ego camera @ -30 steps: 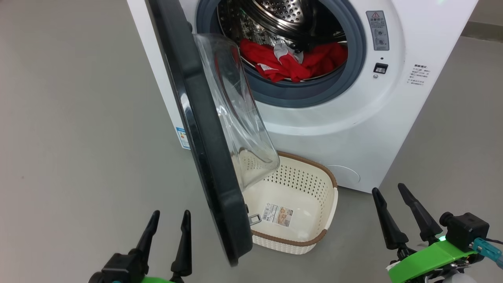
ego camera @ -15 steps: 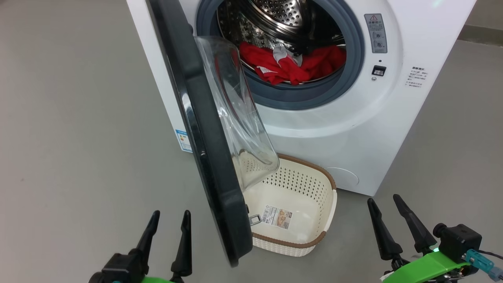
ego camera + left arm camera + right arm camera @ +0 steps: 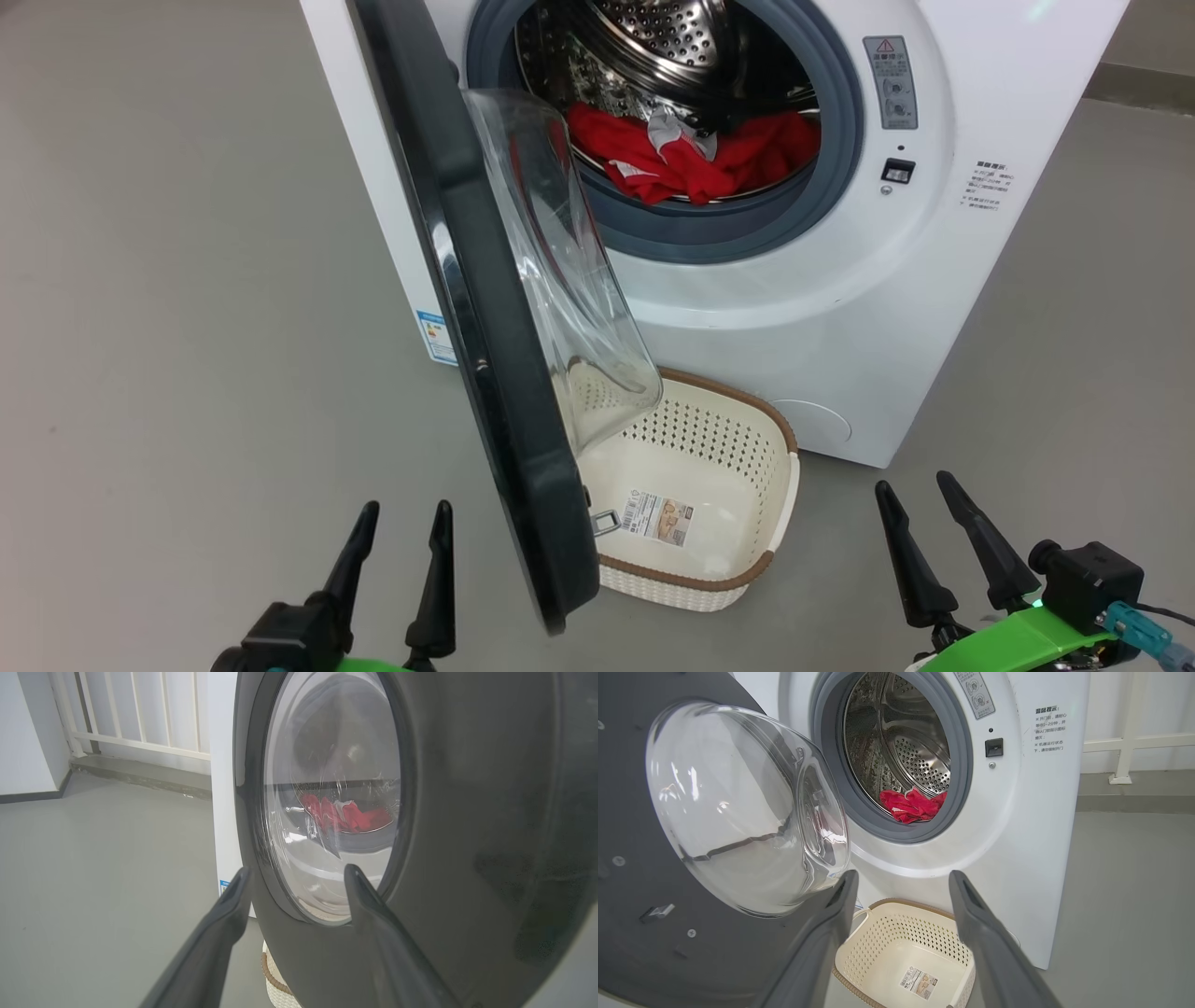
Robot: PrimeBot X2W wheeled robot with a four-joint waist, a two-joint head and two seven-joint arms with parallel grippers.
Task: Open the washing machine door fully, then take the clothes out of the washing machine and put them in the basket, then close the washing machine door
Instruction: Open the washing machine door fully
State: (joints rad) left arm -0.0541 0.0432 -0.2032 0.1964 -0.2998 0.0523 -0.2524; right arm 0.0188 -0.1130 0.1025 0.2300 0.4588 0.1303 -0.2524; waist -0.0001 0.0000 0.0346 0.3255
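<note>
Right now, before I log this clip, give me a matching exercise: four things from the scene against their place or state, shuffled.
1. washing machine door
2. clothes
3. basket
4. right gripper

A. lying inside the drum
B. open, holding nothing
C. on the floor, with just a paper label in it
D. swung out from the machine

Pairs: 1-D, 2-A, 3-C, 4-B

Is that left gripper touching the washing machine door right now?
Apart. In the head view, a strip of grey floor shows between the open left gripper and the black rim of the washing machine door.
</note>
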